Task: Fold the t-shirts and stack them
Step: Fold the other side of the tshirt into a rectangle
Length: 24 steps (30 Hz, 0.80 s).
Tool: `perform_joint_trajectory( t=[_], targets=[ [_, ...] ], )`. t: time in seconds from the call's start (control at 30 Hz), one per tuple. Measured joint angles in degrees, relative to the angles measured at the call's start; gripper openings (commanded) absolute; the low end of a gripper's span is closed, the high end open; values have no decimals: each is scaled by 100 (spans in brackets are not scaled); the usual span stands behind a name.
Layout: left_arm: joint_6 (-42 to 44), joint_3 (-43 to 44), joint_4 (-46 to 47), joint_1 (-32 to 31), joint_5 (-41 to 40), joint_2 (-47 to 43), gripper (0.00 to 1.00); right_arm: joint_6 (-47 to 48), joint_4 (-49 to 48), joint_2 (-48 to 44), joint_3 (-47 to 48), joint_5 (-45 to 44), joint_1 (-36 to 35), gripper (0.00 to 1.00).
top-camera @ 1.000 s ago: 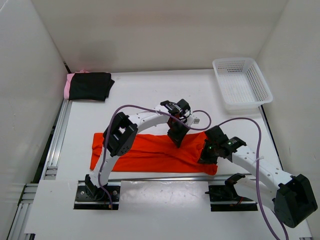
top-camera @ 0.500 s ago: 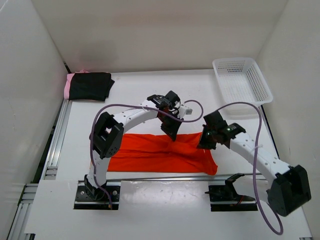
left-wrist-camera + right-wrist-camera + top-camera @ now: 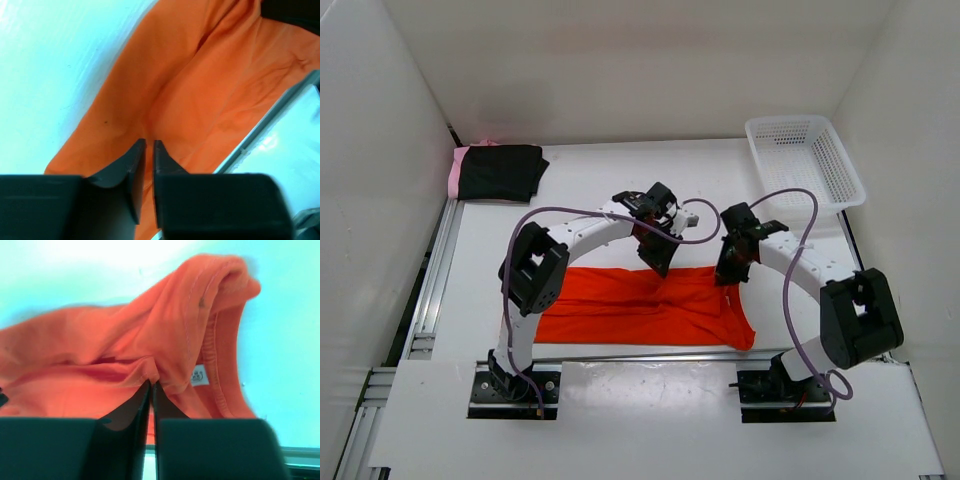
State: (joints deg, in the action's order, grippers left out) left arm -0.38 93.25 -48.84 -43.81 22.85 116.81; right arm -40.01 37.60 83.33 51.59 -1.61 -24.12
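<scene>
I have both arms reaching in over the orange-red t-shirt (image 3: 650, 310), which lies as a long band across the near middle of the white table (image 3: 590, 200), just beyond the arm bases. The left gripper (image 3: 658, 262) sits at the band's far edge about midway along, and the right gripper (image 3: 730, 275) at the far right end by the neck. I judge this spacing is meant to carry 1 long edge evenly during a fold. In the right wrist view the jaws are all but together, and the cloth draws into a peak of creases right at their tips, so I read it as pinching the shirt beside the collar (image 3: 220, 365) and its white neck label (image 3: 198, 374). In the left wrist view the jaws show only a thin slit with a crease running up to them, and I cannot tell whether fabric is caught there. The shirt is bright, soft and rumpled at the right end, smoother toward the left. The black t-shirt (image 3: 500, 172) lies folded on the pink t-shirt (image 3: 455, 172) at the far left corner, which I take for the stack. The white mesh basket (image 3: 790, 119) stands well apart at the far right.
</scene>
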Motion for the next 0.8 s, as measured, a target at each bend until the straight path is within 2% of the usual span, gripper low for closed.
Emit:
perform_joint_trajectory(
  t=[0.03,0.07,0.1,0.17,0.27,0.4,0.53,0.6,0.63,0.8],
  targets=[
    [0,0,-2,-17,-52,13,33,28,0,50,42,2,22,26],
    [13,0,0,-20,-114,26,37,55,0,96,87,-11,48,38],
    [11,0,-2,-20,-155,35,45,63,-2,129,131,-17,57,43],
    [17,2,0,-17,-310,59,53,149,-2,153,205,-20,101,50],
    [11,2,-4,-13,-632,72,56,188,2,74,245,-55,125,50],
    [17,-42,-2,39,-1110,11,59,175,-11,-485,68,-7,125,38],
    [17,-424,-72,221,-1718,-520,59,120,-9,-1220,-446,221,57,36],
    [17,-815,-85,444,-2168,-1027,59,85,-13,-1322,-761,387,9,39],
    [20,-1005,-72,575,-2391,-1263,59,55,-22,-1322,-914,452,-17,44],
    [35,-2321,101,1716,-3475,-2341,59,-33,-70,-1167,-1390,706,-116,51]
  ],
)
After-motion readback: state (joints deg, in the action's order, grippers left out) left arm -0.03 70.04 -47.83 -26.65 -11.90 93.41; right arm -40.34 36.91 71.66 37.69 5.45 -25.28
